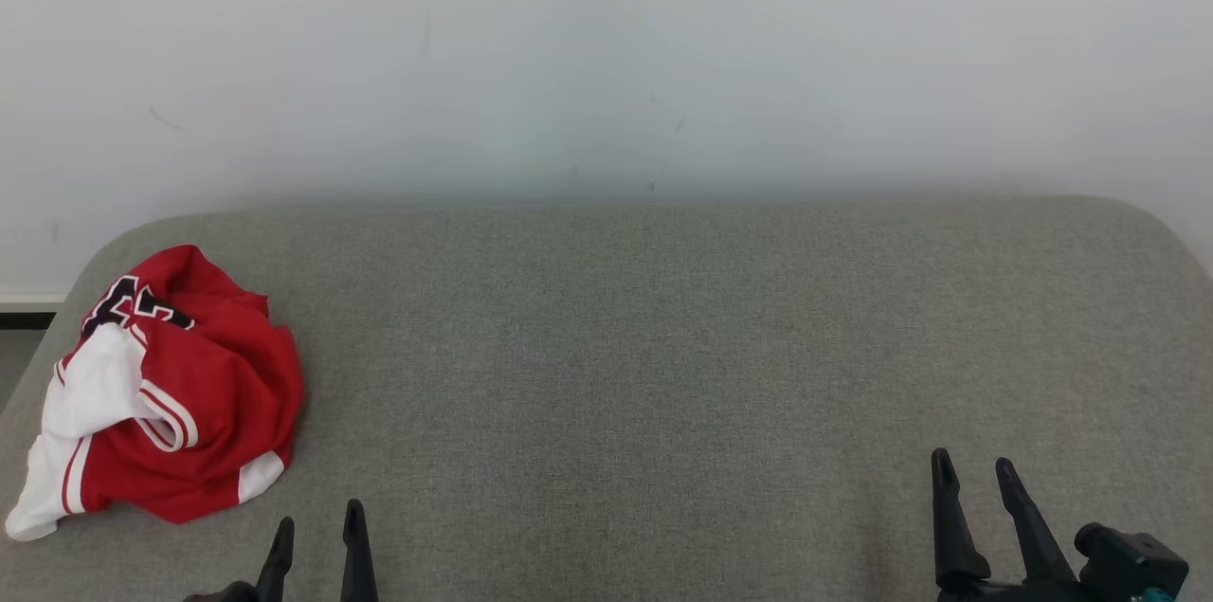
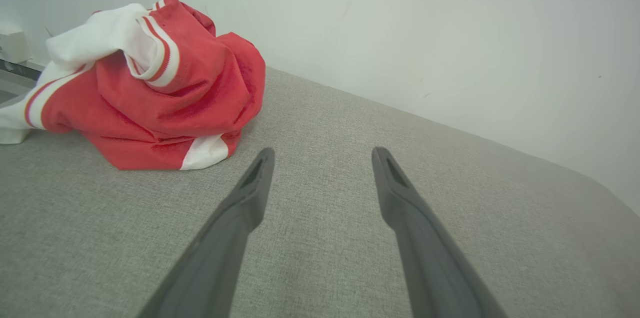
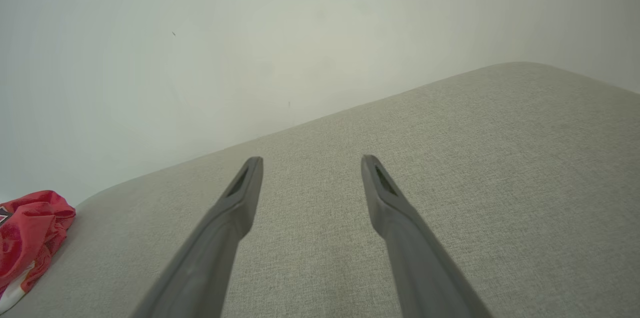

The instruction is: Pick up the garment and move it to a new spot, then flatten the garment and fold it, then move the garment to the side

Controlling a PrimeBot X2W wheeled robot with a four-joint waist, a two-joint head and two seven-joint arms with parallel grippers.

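At the cushion's (image 1: 663, 346) left edge lies the garment (image 1: 175, 393); left tool (image 1: 317, 521) and right tool (image 1: 972, 463) stand apart.

A plain white wall (image 1: 606, 52), faintly scuffed, rises behind a grey woven cushion (image 1: 663, 346) with rounded far corners. Past its far left corner a dark baseboard (image 1: 24, 320) meets a strip of grey floor (image 1: 13, 360). The light is soft and even.

Garment (image 1: 218, 365), at 9 o'clock: red, white panels, red-and-white striped trim, black lettering edged white. Cushion surface (image 1: 663, 374): heathered grey weave. Wall (image 1: 606, 43): plain off-white.
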